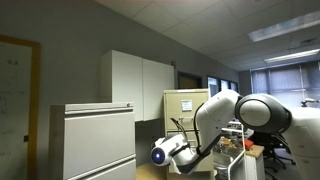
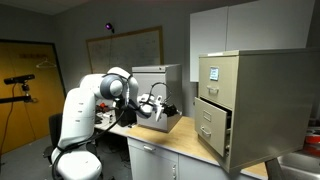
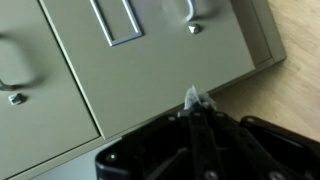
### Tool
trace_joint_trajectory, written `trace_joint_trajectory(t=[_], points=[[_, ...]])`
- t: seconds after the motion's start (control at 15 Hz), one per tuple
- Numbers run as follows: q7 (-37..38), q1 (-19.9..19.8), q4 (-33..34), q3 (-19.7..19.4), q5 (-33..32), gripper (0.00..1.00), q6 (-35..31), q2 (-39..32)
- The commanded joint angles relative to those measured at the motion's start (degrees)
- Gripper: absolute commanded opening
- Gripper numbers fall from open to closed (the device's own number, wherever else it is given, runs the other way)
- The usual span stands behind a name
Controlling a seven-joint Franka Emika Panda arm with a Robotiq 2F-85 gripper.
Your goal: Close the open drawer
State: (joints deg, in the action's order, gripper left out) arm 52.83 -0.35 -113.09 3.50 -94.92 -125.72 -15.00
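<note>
Drawer (image 2: 211, 108): second from top in the beige filing cabinet (image 2: 258, 90), its front standing out from the cabinet face, partly open. The cabinet stands on a wooden table (image 2: 185, 146). Hand (image 2: 161, 108) is over the table, apart from the drawer. In the wrist view the fingertips (image 3: 192, 97) are pressed together, clenched on a small white scrap, and point at the drawer fronts.
</note>
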Motion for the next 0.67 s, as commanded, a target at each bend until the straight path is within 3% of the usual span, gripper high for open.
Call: trace_joint_trajectory(t=[0.0,0.2,0.6], points=[[-1.64,-1.73,4.39,-3.98,-12.23,0.0,-1.26,-2.63],[-0.24,-5.22,11.42,-5.95,-16.84,0.0,-3.99,-6.57],[-0.24,-10.53,24.43,-6.68,-13.8,0.0,-10.79,-15.54]])
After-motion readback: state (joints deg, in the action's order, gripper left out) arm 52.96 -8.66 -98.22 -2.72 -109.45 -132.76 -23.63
